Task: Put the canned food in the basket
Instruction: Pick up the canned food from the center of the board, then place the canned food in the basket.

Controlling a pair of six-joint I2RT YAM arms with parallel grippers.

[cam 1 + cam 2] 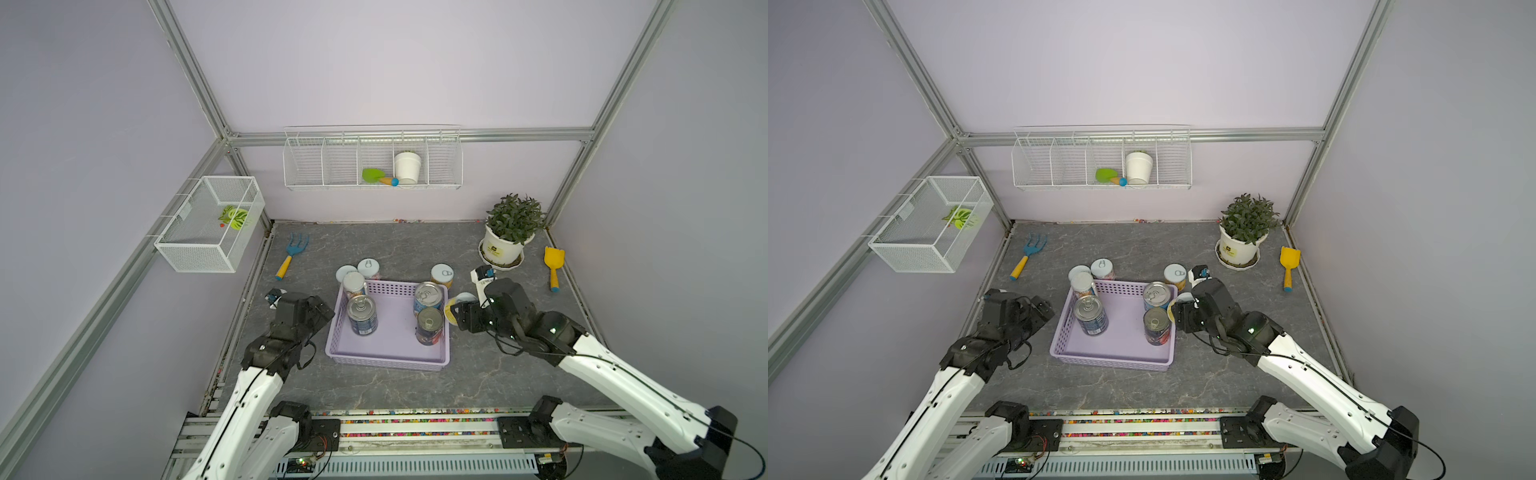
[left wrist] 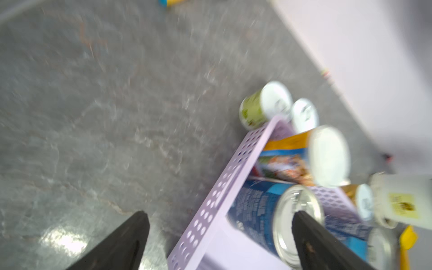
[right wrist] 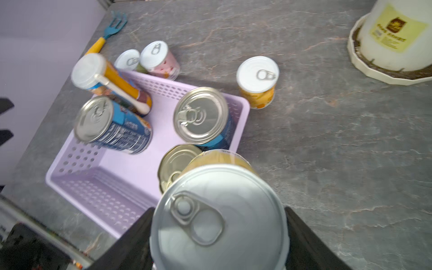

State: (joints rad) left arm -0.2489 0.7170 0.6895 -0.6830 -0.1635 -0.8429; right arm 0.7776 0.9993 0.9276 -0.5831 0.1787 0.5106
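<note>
The lavender basket sits mid-table. Several cans stand inside it: a blue one with a silver top, a tall orange-blue one with a pale lid, and two along the right wall. Two pale-lidded cans stand behind the basket and an orange one at its far right corner. My right gripper is shut on a yellow can with a pale lid, just outside the basket's right wall. My left gripper is open and empty just outside the basket's left wall.
A potted plant and a yellow shovel are at the back right. A blue rake lies at the back left. White wire baskets hang on the left wall and the back wall.
</note>
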